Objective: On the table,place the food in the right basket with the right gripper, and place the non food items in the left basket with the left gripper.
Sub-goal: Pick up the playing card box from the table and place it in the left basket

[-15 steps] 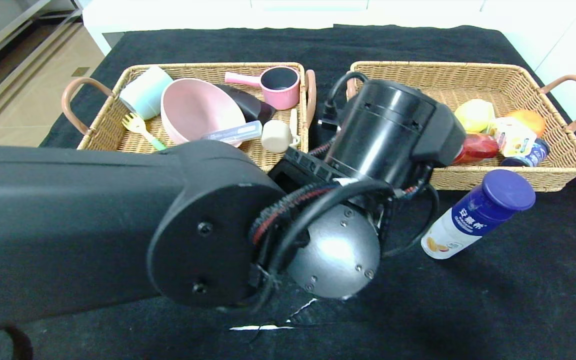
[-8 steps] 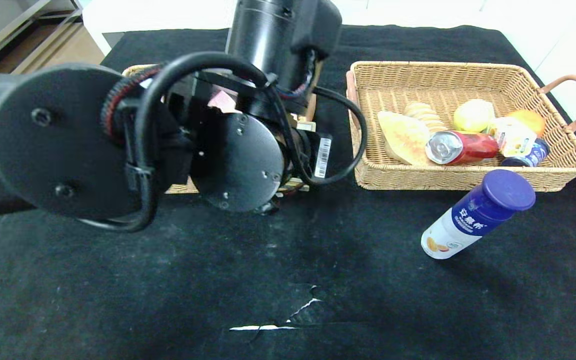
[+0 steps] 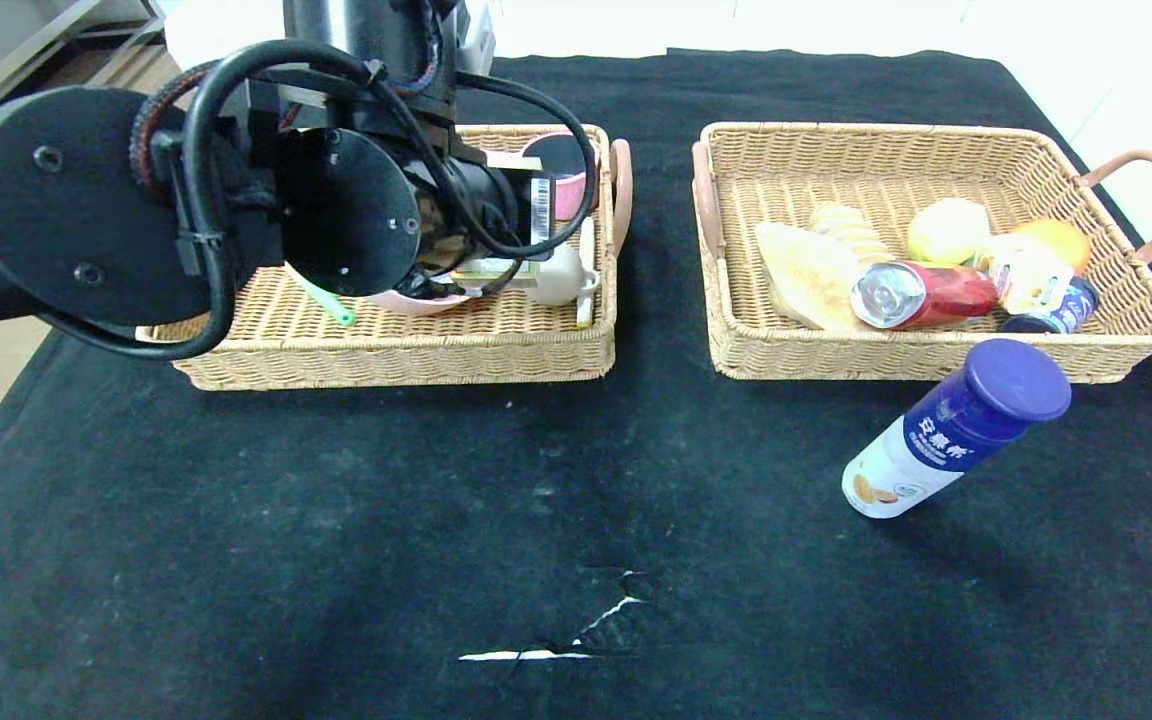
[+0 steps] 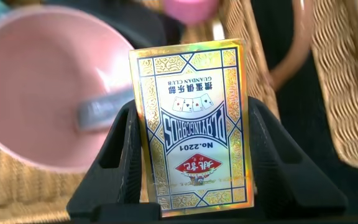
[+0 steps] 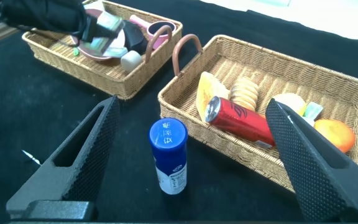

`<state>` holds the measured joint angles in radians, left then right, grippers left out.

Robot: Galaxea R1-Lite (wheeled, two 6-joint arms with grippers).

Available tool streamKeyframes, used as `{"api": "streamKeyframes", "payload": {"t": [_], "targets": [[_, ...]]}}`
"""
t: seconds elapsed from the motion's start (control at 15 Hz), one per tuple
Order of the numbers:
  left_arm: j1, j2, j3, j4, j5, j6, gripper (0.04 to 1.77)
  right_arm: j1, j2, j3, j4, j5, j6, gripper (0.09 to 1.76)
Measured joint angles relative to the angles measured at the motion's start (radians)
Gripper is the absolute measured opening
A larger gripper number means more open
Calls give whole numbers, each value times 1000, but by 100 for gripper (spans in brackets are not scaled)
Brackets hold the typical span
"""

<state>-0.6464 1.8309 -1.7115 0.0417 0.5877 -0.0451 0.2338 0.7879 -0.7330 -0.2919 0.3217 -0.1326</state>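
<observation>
My left gripper (image 4: 190, 113) is shut on a gold and blue playing card box (image 4: 191, 124) and holds it over the left basket (image 3: 386, 350), just above a pink bowl (image 4: 36, 93). In the head view the left arm hides most of the gripper and only an edge of the box (image 3: 496, 268) shows. A white bottle with a blue cap (image 3: 956, 428) stands on the black cloth in front of the right basket (image 3: 936, 135). My right gripper (image 5: 191, 106) is open and empty, in front of the bottle (image 5: 168, 155). It is out of the head view.
The right basket holds a red can (image 3: 921, 293), bread (image 3: 806, 275), a lemon (image 3: 948, 230) and an orange (image 3: 1056, 235). The left basket holds a pink pot (image 3: 561, 175) and a small cream cup (image 3: 556, 275). A tear (image 3: 576, 635) marks the cloth near the front.
My left arm has swung from the middle of the table leftward and back, carrying the card box over the left basket. The bottle has not moved.
</observation>
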Motion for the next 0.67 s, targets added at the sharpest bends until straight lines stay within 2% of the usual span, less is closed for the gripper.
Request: {"api": "streamKeyframes", "payload": {"t": [0.27, 0.67], "targets": [[59, 35, -3, -43, -42, 29, 103, 0, 0, 0, -1, 0, 0, 171], [68, 58, -8, -70, -37, 35, 103, 0, 2, 0, 0, 0, 0, 171]]}}
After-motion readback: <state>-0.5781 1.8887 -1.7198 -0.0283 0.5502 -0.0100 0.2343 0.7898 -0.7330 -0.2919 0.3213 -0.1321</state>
